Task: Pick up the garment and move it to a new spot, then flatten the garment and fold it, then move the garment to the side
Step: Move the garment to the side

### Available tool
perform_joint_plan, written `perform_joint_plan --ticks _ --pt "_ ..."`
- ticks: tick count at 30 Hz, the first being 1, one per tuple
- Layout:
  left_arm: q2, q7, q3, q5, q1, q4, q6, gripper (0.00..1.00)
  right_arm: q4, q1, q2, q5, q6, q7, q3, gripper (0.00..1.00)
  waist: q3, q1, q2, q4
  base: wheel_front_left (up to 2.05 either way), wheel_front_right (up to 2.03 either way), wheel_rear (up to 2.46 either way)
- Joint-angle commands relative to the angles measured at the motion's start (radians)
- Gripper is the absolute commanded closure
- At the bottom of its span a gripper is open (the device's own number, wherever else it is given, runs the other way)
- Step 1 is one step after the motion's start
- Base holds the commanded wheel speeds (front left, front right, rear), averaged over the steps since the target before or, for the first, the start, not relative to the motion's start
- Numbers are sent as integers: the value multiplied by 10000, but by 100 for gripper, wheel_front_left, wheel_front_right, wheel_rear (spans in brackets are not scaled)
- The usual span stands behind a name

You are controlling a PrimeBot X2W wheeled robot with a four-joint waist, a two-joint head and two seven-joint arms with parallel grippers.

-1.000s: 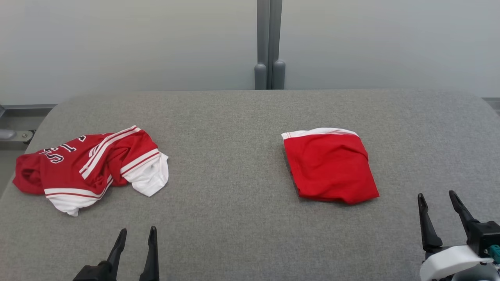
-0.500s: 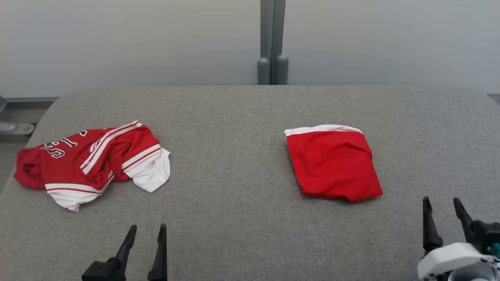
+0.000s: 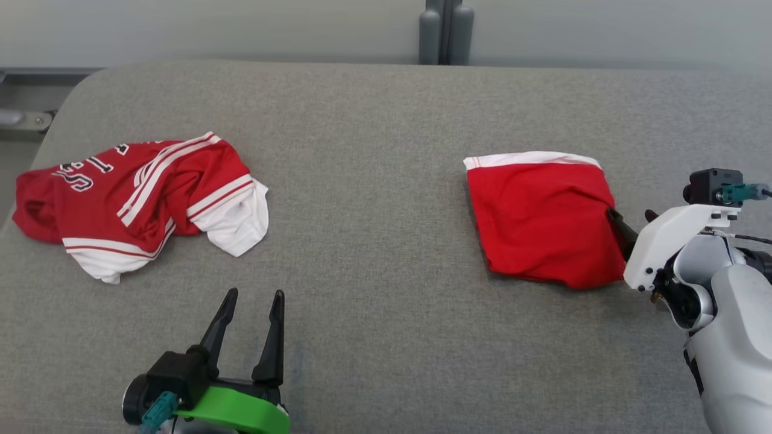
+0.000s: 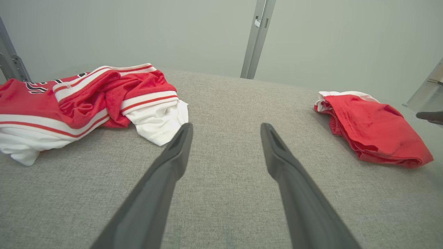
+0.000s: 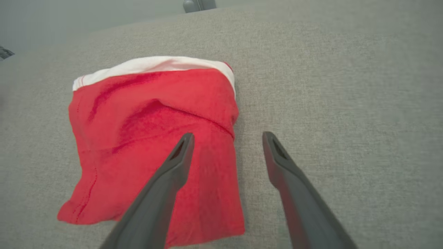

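**A:** Where is the garment?

**B:** The folded red garment (image 3: 543, 223) lies flat on the grey table (image 3: 374, 181), at about three o'clock from the table's middle in the head view. It is a roughly square packet. A white band runs along its twelve o'clock edge, and the rest is plain red with a few soft creases.

**A:** And the claw next to it?

**B:** The right gripper (image 3: 630, 215) reaches in from the garment's three o'clock side, with its fingers pointing toward nine. The jaws stand wide apart with nothing held between them. In the right wrist view one finger lies over the red cloth and the other over bare table, so the claw straddles that edge. I cannot tell whether the finger touches the cloth.

**A:** The other arm?

**B:** The left gripper (image 3: 254, 293) is at about seven o'clock from the table's middle, with its fingers pointing to twelve. It is spread wide and empty, over bare grey fabric.

**A:** Anything further out?

**B:** A crumpled jersey (image 3: 139, 199) lies at nine o'clock, well apart from the folded one. It is red with white stripes, a white hem and some dark lettering. It sits at eleven o'clock from the left gripper, near it but not touching. At twelve o'clock, behind the table, a grey post (image 3: 446, 30) stands against a pale wall.
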Motion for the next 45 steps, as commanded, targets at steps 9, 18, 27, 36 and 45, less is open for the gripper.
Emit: perform_joint_plan --ticks 9,18,27,36,45 --pt "-31 -1 -143 17 -562 -3 -26 0 1924 -1217 92 716 0 501 -280 0 1069 0 -1 940 0 0 0" --pt "55 -1 -78 154 -698 -182 -26 0 2588 -1852 393 1607 1 303 100 100 1242 0 -1 198 0 0 0" --pt "212 -1 -354 198 -1044 -774 -27 0 2352 -2429 -884 1667 -7 264 778 100 1799 0 -1 -1484 0 0 0" --pt "593 -1 -783 202 -1722 -877 -25 0 2671 -3448 -2437 452 -5 -402 612 100 2731 0 -1 -2180 0 0 0" --pt "789 -1 -673 87 -1696 -1102 -26 0 3480 -3988 -3299 -671 -7 -1084 485 100 3032 0 -1 -1965 0 0 0"
